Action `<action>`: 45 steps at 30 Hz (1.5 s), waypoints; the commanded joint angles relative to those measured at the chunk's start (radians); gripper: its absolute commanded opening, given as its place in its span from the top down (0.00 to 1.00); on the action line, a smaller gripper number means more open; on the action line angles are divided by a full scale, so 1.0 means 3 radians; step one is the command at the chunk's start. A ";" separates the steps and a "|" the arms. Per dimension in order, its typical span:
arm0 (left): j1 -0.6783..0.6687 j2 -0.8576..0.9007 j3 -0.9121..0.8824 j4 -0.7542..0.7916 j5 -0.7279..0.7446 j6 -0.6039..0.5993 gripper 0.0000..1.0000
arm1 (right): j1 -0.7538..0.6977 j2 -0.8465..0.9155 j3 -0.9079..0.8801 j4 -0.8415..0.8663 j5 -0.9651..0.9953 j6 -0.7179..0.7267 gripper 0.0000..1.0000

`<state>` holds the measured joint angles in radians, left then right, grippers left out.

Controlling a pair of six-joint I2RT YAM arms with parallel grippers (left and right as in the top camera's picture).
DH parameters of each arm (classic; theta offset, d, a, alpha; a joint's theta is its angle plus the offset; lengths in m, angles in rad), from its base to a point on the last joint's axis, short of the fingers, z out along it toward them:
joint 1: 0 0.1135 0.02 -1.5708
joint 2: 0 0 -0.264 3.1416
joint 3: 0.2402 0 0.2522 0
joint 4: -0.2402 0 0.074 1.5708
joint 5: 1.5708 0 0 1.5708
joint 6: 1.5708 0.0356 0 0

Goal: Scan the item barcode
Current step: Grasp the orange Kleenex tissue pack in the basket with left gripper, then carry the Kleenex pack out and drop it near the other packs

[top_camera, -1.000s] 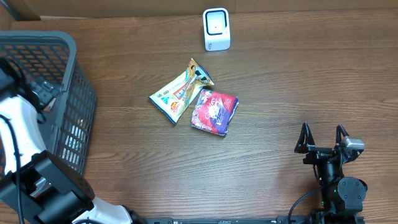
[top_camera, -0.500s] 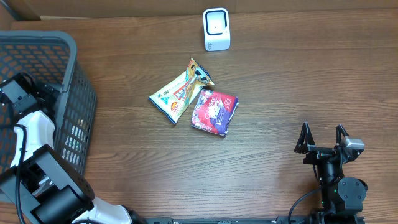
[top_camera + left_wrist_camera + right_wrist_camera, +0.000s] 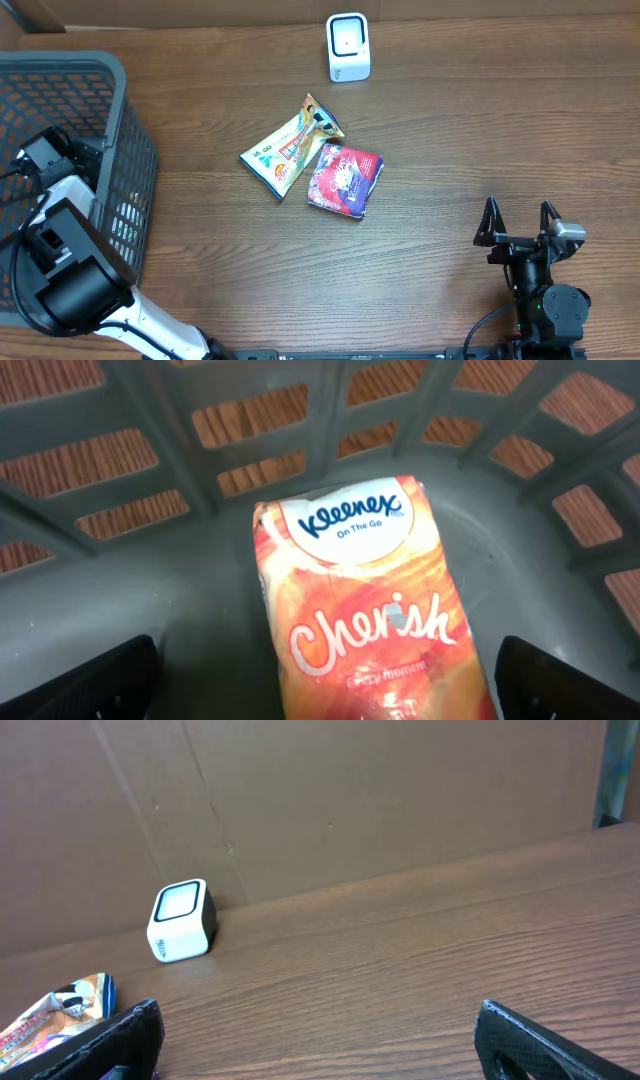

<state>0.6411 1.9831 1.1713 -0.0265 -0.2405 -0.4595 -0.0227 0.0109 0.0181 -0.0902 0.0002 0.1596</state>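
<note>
An orange Kleenex tissue pack (image 3: 370,620) lies printed face up on the grey floor of the basket (image 3: 200,610). No barcode shows on it. My left gripper (image 3: 325,690) hangs open just above the pack's near end, one finger on each side and neither touching it. From overhead, the left gripper (image 3: 45,155) sits inside the basket (image 3: 120,120) at the table's left. The white scanner (image 3: 348,47) stands at the far middle, also in the right wrist view (image 3: 182,920). My right gripper (image 3: 520,222) rests open over bare wood at the near right (image 3: 320,1040).
A yellow snack packet (image 3: 290,147) and a purple packet (image 3: 345,178) lie side by side mid-table. The snack packet's corner (image 3: 50,1015) shows at the right wrist view's left edge. A brown cardboard wall (image 3: 350,800) runs along the far side.
My left gripper has moved down inside the basket, closing in on the tissue pack. The right arm and the table items have not moved.
</note>
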 commanded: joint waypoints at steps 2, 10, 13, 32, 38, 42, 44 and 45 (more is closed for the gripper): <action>-0.0023 0.0076 -0.0013 0.0003 0.0018 -0.0025 0.32 | 0.0019 -0.0027 -0.0034 0.0019 -0.0005 -0.0010 0.00; -0.0023 -0.0020 0.0193 -0.0329 0.0019 -0.0013 0.96 | 0.0019 -0.0027 -0.0034 0.0019 -0.0005 -0.0010 0.00; -0.0023 -0.0187 0.0406 -0.0624 0.0017 0.0122 0.96 | 0.0019 -0.0027 -0.0034 0.0019 -0.0005 -0.0010 0.00; -0.0554 -0.1422 0.3105 -0.3882 0.2421 0.1250 0.96 | 0.0019 -0.0027 -0.0034 0.0019 -0.0005 -0.0010 0.00; -0.2050 -0.1380 0.2678 -0.4518 0.1520 0.1418 0.96 | 0.0019 -0.0027 -0.0034 0.0019 -0.0005 -0.0010 0.00; -0.2970 -0.1378 0.1869 -0.4223 0.0515 0.0945 0.96 | 0.0019 -0.0027 -0.0034 0.0019 -0.0005 -0.0009 0.00; -0.3324 -0.1378 0.1350 -0.3943 0.0141 0.0609 0.96 | 0.0019 -0.0027 -0.0034 0.0019 -0.0005 -0.0010 0.00; -0.3429 -0.1378 0.1128 -0.3806 0.0080 0.0509 0.96 | 0.0019 -0.0027 -0.0034 0.0019 -0.0005 -0.0010 0.00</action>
<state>-0.2977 1.5833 1.6508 -1.2098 0.0120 -0.1673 -0.0227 0.0109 0.0181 -0.0902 -0.0002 0.1596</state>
